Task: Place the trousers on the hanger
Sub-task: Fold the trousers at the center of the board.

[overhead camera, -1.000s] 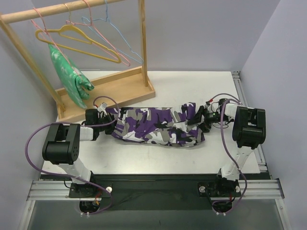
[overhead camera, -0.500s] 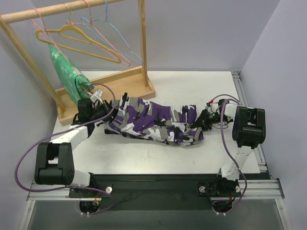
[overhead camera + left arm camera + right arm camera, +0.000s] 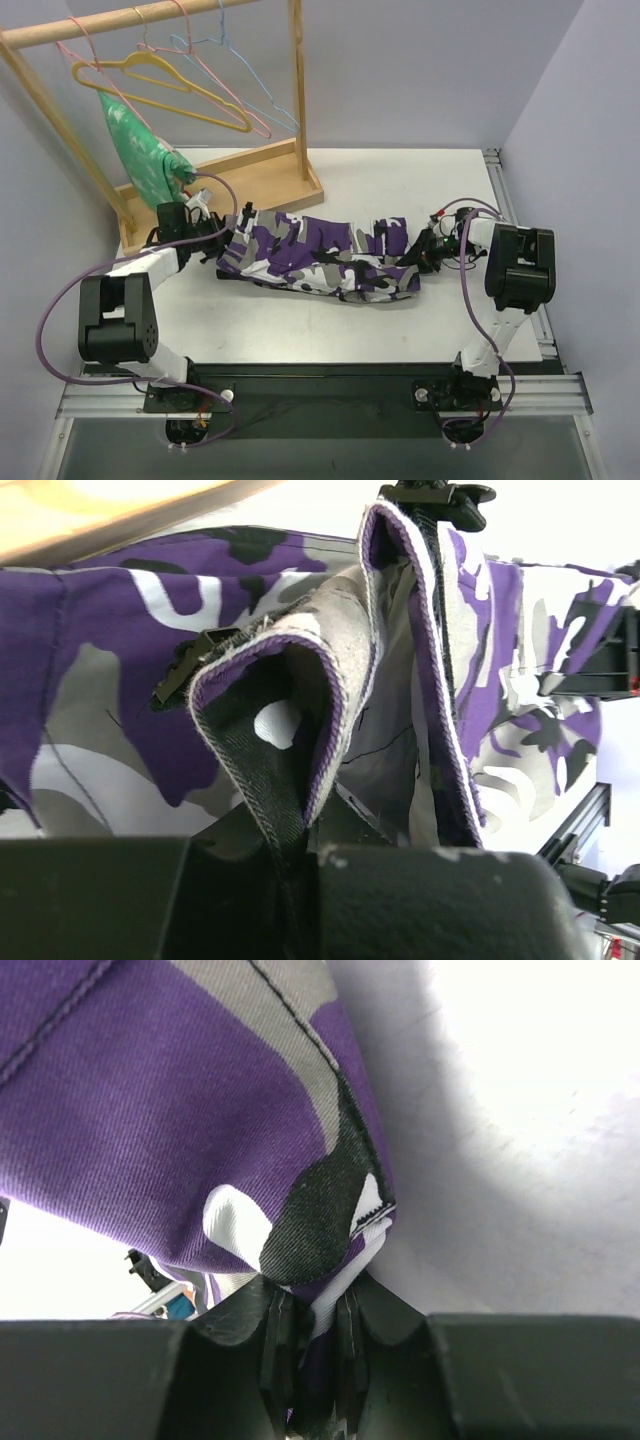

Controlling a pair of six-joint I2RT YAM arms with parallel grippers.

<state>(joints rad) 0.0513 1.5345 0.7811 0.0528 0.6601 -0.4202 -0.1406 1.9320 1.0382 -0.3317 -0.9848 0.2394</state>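
Observation:
The camouflage trousers (image 3: 320, 258) lie stretched across the table between my two arms. Their left end is pinched in my left gripper (image 3: 222, 243), which is shut on the waistband fold (image 3: 270, 770). At the right end my right gripper (image 3: 412, 256) is shut on a hem corner (image 3: 330, 1230) of the trousers. The yellow hanger (image 3: 160, 80) hangs on the wooden rail at the upper left, well above and behind the left gripper.
The wooden rack (image 3: 250, 180) stands at the back left with pink hangers (image 3: 250, 105), a blue hanger (image 3: 262, 88) and a green patterned garment (image 3: 148, 165) hanging close to my left arm. The table's right edge rail (image 3: 505, 200) runs beside my right arm.
My left arm has swung back toward the rack, dragging the trousers' left end with it. My right gripper has kept its hold on the trousers' right end.

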